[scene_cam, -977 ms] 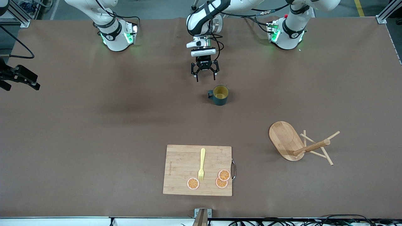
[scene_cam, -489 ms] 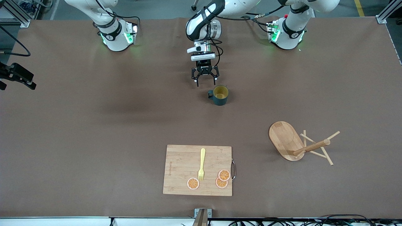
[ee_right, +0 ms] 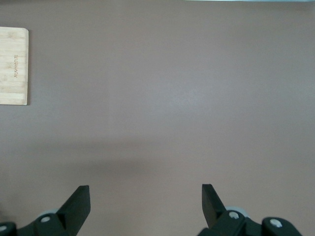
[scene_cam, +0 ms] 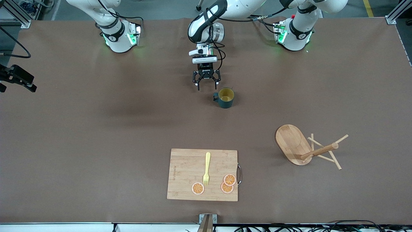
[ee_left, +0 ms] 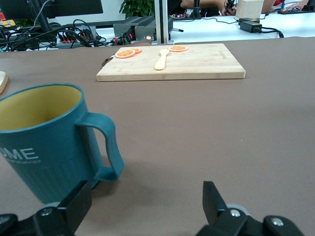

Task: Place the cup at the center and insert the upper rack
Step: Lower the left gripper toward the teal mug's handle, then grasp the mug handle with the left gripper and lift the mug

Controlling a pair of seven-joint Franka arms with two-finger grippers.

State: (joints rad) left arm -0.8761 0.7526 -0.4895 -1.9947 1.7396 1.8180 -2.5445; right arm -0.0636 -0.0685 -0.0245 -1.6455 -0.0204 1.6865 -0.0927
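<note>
Front view alone shows the upper rack [scene_cam: 304, 147] toppled — left wrist misses it.

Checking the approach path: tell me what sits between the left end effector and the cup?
Nothing: in the left wrist view only bare table separates the open left end effector from the cup handle.

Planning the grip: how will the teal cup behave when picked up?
The cup stands upright on a flat bottom, so probably stable. Its smooth wall may slip in a pinch. The side handle could make it swing if gripped off-centre.
</note>
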